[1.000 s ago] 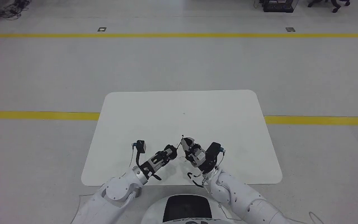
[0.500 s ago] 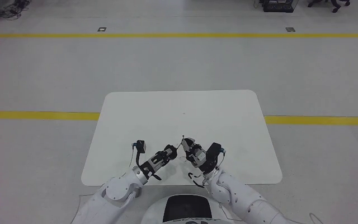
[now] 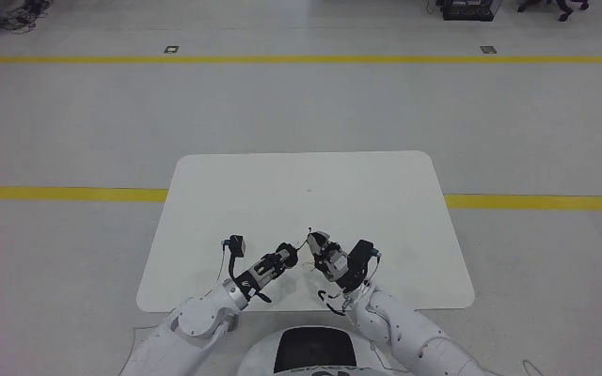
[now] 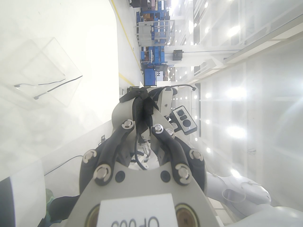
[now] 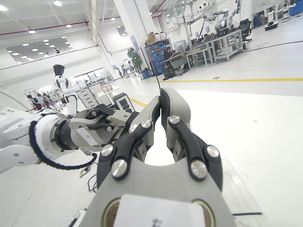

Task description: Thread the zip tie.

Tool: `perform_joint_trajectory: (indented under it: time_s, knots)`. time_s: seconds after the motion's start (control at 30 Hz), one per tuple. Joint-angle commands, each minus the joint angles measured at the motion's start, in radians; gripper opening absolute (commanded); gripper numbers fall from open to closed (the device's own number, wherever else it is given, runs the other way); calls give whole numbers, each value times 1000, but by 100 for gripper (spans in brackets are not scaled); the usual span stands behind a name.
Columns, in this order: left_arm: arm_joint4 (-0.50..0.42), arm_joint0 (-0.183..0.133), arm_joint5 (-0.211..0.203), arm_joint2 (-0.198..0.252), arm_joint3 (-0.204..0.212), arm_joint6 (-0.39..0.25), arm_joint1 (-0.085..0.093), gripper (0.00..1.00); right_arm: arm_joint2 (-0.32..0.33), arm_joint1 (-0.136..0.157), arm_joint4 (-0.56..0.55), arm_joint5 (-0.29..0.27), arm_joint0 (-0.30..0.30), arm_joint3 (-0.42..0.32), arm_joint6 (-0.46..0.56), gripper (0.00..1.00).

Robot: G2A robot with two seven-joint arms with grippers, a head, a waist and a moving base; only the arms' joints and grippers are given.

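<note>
Zip tie point(image 5: 157, 82) is clamped upright in closed right fingers point(image 5: 176, 105) above desk point(image 3: 376, 188) | left fingers point(image 4: 118, 114) pressed together alongside, contents unclear | judged light, springy, slippery; to be gripped near its free tip.

The white counter point(image 3: 301, 188) stands on a pale grey, glossy floor point(image 3: 301, 103). 1 yellow line point(image 3: 85, 194) crosses the floor level with the counter's middle and shows on both sides of it. A 2nd line point(image 3: 282, 59) runs parallel, well beyond the counter's far edge, with 2 small dark floor plates point(image 3: 171, 49) just past it. Farther from the counter stand blue shelving point(image 5: 158, 47), a potted plant point(image 5: 133, 56), workbenches point(image 5: 222, 43) and a white pillar point(image 5: 125, 10), under rows of ceiling lights point(image 5: 56, 2).
</note>
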Motion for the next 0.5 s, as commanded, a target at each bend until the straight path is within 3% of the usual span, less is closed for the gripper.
perform_joint_trajectory:
  time_s: [0.0, 0.47]
  knots:
    - [0, 0, 0, 0, 0, 0, 0, 0, 1, 1, -1, 0, -1, -1, 2, 0]
    - [0, 0, 0, 0, 0, 0, 0, 0, 8, 6, 1, 0, -9, -9, 6, 0]
